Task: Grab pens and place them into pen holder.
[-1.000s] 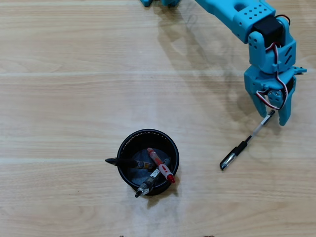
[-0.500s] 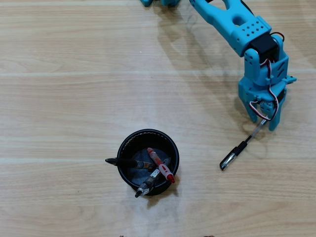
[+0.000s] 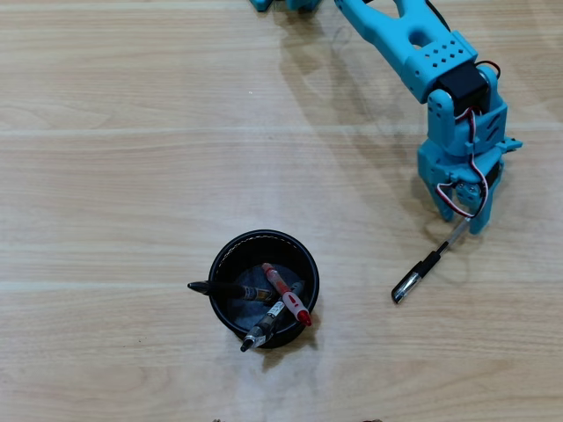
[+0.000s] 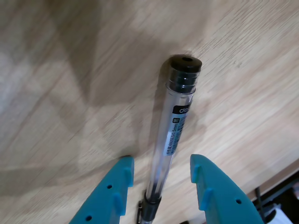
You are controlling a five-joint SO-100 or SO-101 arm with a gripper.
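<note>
A clear pen with a black cap [image 3: 429, 263] lies slanted on the wooden table at the right of the overhead view. My blue gripper [image 3: 457, 221] hangs over its upper end, open, one finger on each side of the barrel. In the wrist view the clear barrel [image 4: 172, 140] runs between the two blue fingers [image 4: 112, 191] of my gripper [image 4: 161, 170], with gaps on both sides. The round black mesh pen holder [image 3: 230, 252] stands at lower centre. It holds three pens: a black one [image 3: 220, 287], a red and clear one [image 3: 286, 294], and a clear one with a grey sleeve [image 3: 266, 323].
Bare light wood surrounds the holder and the loose pen. The blue arm [image 3: 396, 35] reaches in from the top edge of the overhead view. A dark table edge [image 4: 280, 186] shows at the lower right of the wrist view.
The gripper has moved left and down along the loose pen and now straddles its upper end. The pen and the holder have stayed put.
</note>
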